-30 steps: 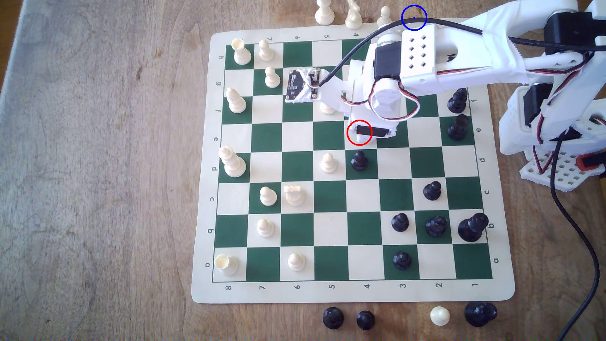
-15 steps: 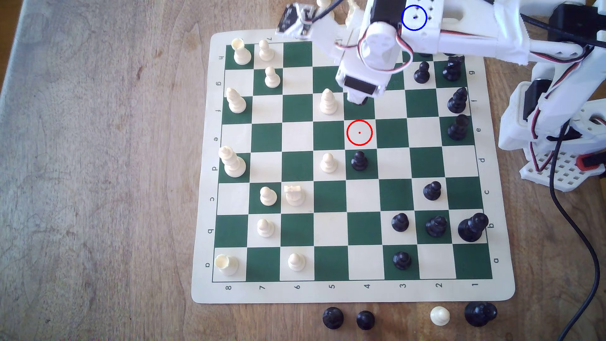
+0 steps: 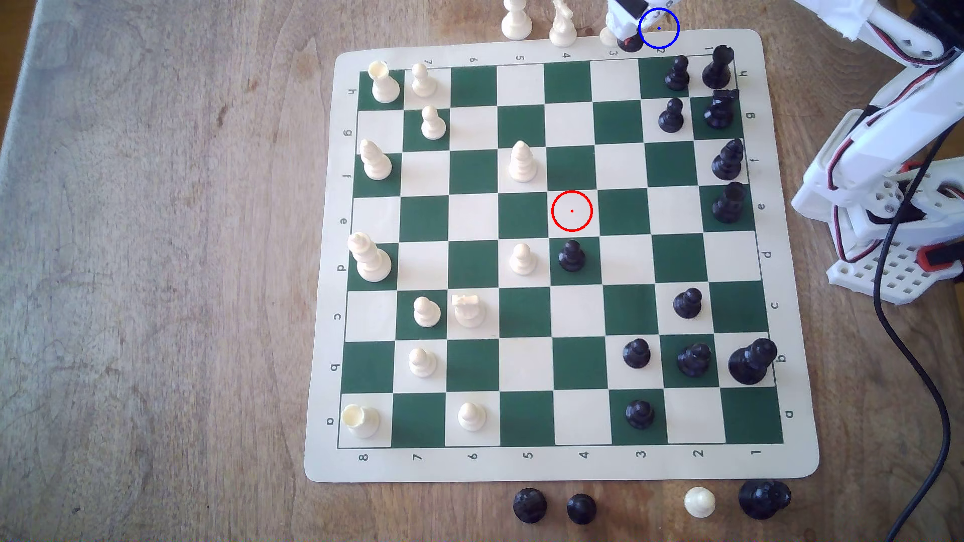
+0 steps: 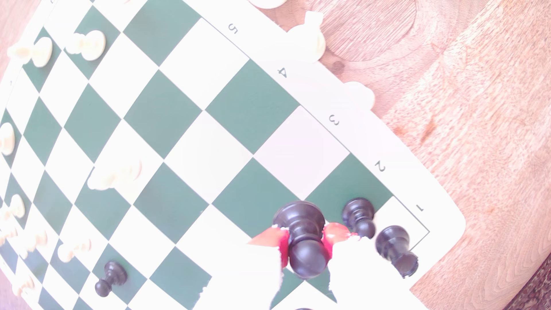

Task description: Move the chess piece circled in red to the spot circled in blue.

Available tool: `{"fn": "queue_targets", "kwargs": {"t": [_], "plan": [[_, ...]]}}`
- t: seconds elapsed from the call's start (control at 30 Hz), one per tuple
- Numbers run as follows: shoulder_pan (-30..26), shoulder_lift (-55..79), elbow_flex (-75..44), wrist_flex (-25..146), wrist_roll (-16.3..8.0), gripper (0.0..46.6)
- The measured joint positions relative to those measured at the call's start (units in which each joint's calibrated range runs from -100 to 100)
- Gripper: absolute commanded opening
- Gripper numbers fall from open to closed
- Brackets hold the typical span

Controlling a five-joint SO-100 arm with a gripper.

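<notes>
At the far edge of the desk (image 3: 156, 260), beyond the chess mat (image 3: 574, 464), we see the pincer (image 3: 628, 36) mostly cut off by the exterior view's upper border. Its red-padded fingers (image 4: 335, 234) are clamped on the black pawn (image 4: 304, 235), gripping it around the neck in the wrist view. From outside we make out just a dark sliver of the pawn (image 3: 631, 44), over the mat's margin by the numeral 3, just beside the blue ring (image 3: 658, 28) on its left in that view. The pawn is held clear of the surface. The red ring (image 3: 571, 210) encloses a bare cream square. Glare washes out the white pieces in the wrist view.
</notes>
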Motion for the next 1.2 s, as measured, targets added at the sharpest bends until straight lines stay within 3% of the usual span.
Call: {"fn": "queue_targets", "kwargs": {"t": [0.4,0.6,1.2], "plan": [[10.03,2.6,2.98,-6.29,0.63,0.4],[9.66,6.95,8.77,-13.15,0.93,0.4],[10.55,17.34,8.77,-20.48,1.61,0.4]]}}
